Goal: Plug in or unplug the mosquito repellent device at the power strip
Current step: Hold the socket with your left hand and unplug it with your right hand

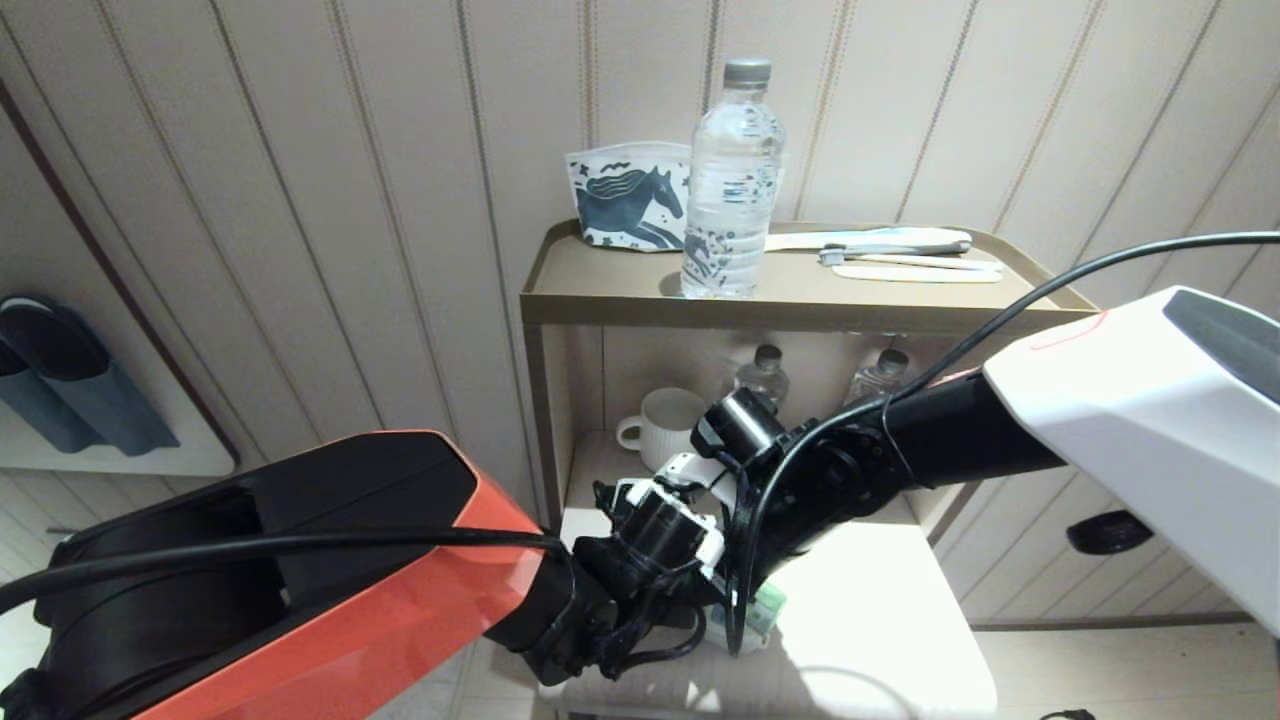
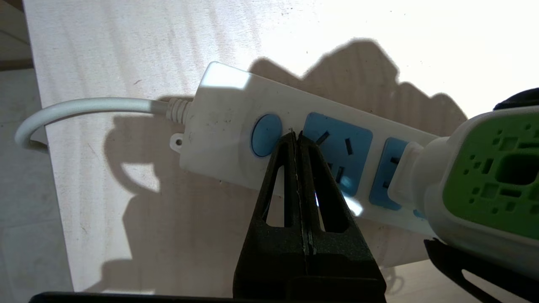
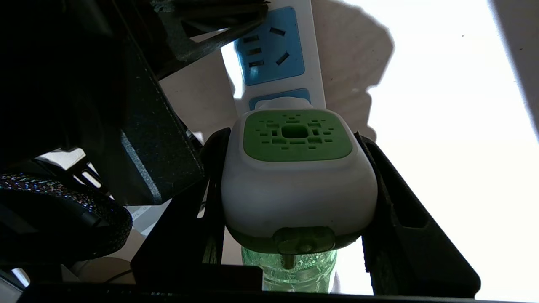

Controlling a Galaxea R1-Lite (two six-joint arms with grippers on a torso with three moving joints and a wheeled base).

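Note:
The power strip [image 2: 227, 122] lies on a pale table [image 1: 880, 620], its white cord [image 2: 84, 107] leaving the end with the blue button [image 2: 266, 134]. My left gripper [image 2: 295, 135] is shut with nothing in it, its tips on the strip between the button and the first socket. My right gripper [image 3: 292, 141] is shut on the white-and-green head of the mosquito repellent device [image 3: 297, 176], a finger on each side. The device's plug base sits against the second socket face [image 2: 387, 172]; its prongs are hidden. Its green bottle [image 3: 294, 269] points away from the strip. The head view shows only a green sliver of the device [image 1: 768, 605].
Behind the table stands a tan shelf unit [image 1: 560, 300]. On top are a clear water bottle [image 1: 732, 180], a horse-print pouch [image 1: 628, 205] and toothbrushes [image 1: 890, 250]. A white mug [image 1: 665, 425] and two small bottles [image 1: 765, 375] sit on the lower shelf. Both arms crowd the table's near left.

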